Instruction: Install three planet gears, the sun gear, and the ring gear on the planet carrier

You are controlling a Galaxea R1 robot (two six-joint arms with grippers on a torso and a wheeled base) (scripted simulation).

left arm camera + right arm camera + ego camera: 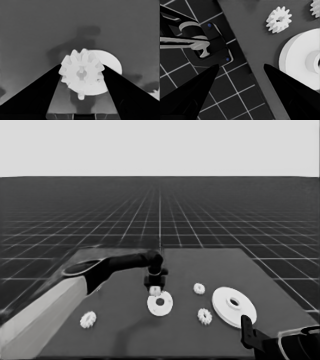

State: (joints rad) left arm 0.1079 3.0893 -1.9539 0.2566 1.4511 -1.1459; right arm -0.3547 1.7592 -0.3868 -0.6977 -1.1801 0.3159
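Note:
My left gripper [155, 285] reaches in from the left and is shut on a planet gear [155, 291], a small toothed wheel held just above the far edge of the planet carrier [160, 304]. In the left wrist view the gear [82, 72] sits between the two fingers, with the carrier [113, 63] partly hidden behind it. The ring gear [233, 306] lies to the right, with its hub facing up. Three loose gears lie on the table: one at the left [88, 319], one beyond the carrier to the right [199, 288] and one nearer [204, 316]. My right gripper [248, 332] is parked at the lower right, open.
In the right wrist view a gear [279, 19] and the ring gear [301, 65] lie near the table's edge. Dark machinery with blue lights [207, 43] stands past the table's edge. The left arm's pale part [40, 317] fills the lower left corner.

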